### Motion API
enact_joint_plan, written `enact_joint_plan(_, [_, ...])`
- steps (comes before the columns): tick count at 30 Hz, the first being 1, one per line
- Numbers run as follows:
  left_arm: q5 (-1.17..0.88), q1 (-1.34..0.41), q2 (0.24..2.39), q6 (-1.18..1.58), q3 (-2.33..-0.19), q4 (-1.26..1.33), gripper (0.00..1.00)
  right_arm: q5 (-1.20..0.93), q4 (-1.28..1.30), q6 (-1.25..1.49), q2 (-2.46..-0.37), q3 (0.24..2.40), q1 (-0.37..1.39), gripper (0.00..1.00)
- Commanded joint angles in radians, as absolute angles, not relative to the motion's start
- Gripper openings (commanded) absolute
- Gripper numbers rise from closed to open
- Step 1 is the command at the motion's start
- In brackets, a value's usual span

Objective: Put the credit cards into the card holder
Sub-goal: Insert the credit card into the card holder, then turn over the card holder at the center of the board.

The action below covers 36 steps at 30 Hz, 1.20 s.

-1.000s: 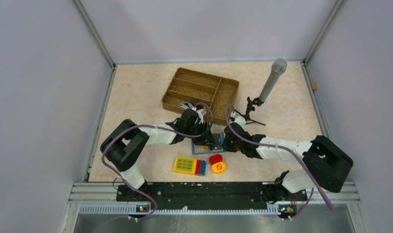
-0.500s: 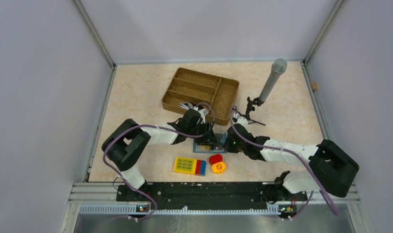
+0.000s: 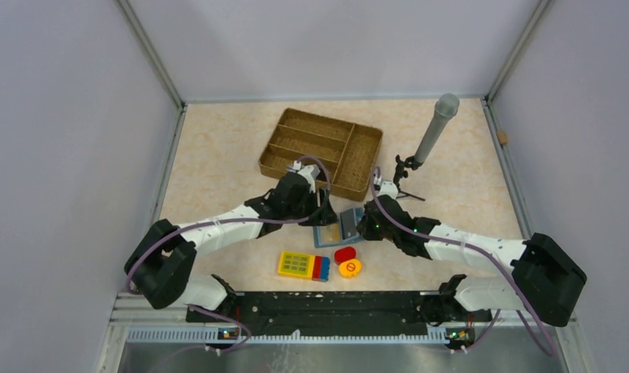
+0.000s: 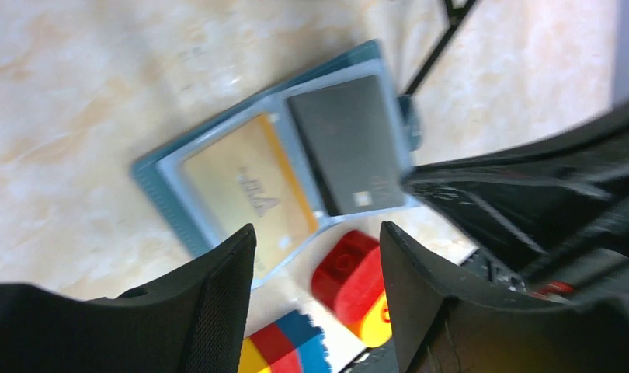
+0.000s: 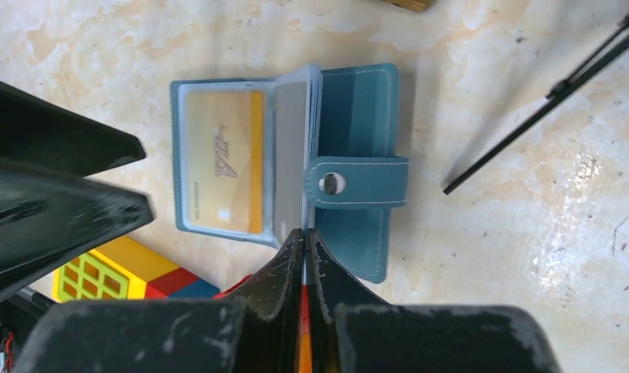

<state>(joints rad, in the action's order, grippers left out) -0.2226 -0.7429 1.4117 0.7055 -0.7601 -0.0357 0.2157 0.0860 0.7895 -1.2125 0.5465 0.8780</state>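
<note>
The left jaws stand apart with nothing between them, held over the holder (image 4: 150, 177), which lies open on the counter (image 3: 218, 155). A yellow card (image 4: 245, 186) sits in the clear pocket on the left arm's side. A dark card (image 4: 346, 144) shows on the leaf next to it.

The right jaws are pressed together, their tips at the holder's near edge by the fold. I cannot tell whether they pinch a clear leaf there. In the right wrist view the teal outer flap lies flat on the far side of the fold from the yellow card, with the snap tab (image 5: 358, 183) across it.

Toward the arm bases, near the holder, lie a yellow block (image 3: 304, 266), a red cap (image 3: 344, 254) and an orange disc (image 3: 349, 267). Beyond the holder is a wicker tray (image 3: 335, 121). To the tray's right, a grey tube (image 3: 436, 128) leans on a black tripod.
</note>
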Motion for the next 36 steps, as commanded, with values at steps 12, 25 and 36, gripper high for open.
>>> enact_joint_plan(12, [-0.199,-0.688,1.454,0.720,-0.579,0.089,0.37,0.216,0.042,0.685,-1.316,0.713,0.982,0.01])
enact_joint_plan(25, [-0.219,-0.672,1.467,0.726,-0.573,0.113,0.31,0.208,0.007,0.701,-1.353,0.700,0.989,0.11])
enact_joint_plan(36, [-0.211,-0.667,1.447,0.727,-0.585,0.089,0.29,0.216,0.006,0.706,-1.350,0.694,0.991,0.32])
